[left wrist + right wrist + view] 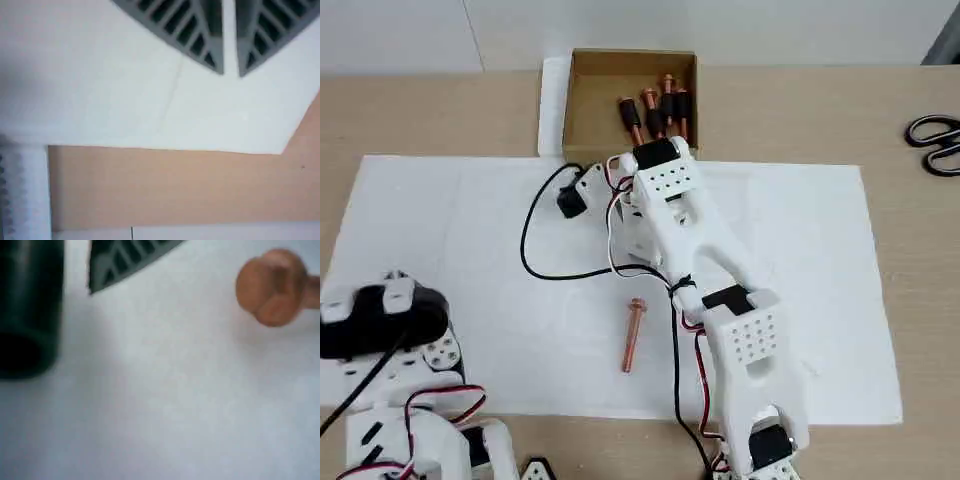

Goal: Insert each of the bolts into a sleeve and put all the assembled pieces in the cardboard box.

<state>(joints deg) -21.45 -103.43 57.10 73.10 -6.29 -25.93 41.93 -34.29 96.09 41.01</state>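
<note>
Your right arm (pixel 720 260) stretches from the near edge toward the far middle of the bench (pixel 420 110). Its wrist end sits just short of the cardboard box (pixel 582 100). In its wrist view, one grey finger (pixel 125 262) of the right pincer (pixel 70 287) shows over the white paper sheet (pixel 440 220). A black sleeve (pixel 27 310) lies just beside that finger, open end toward the camera. A copper bolt head (pixel 272 287) lies on the sheet, apart from finger and sleeve. You can't tell whether this pincer is wide, narrow or gripping the sleeve.

One loose bolt (pixel 634 335) lies on the sheet near the middle, just left of the right arm's elbow, head toward the far side. It's the same one as in the wrist view.

Your left arm (pixel 390 330) is folded at the near-left corner, well apart from that bolt. The left pincer (pixel 231 72) hangs over the sheet's corner w/ its grey ribbed fingers (pixel 200 30) drawn narrow, a thin slit btwn them and nothing in it.

Count: approx. four assembled pieces (pixel 655 110) in the box, one loose bolt, one sleeve, one box. One pair of scissors (pixel 935 145) lies at the far right.
</note>
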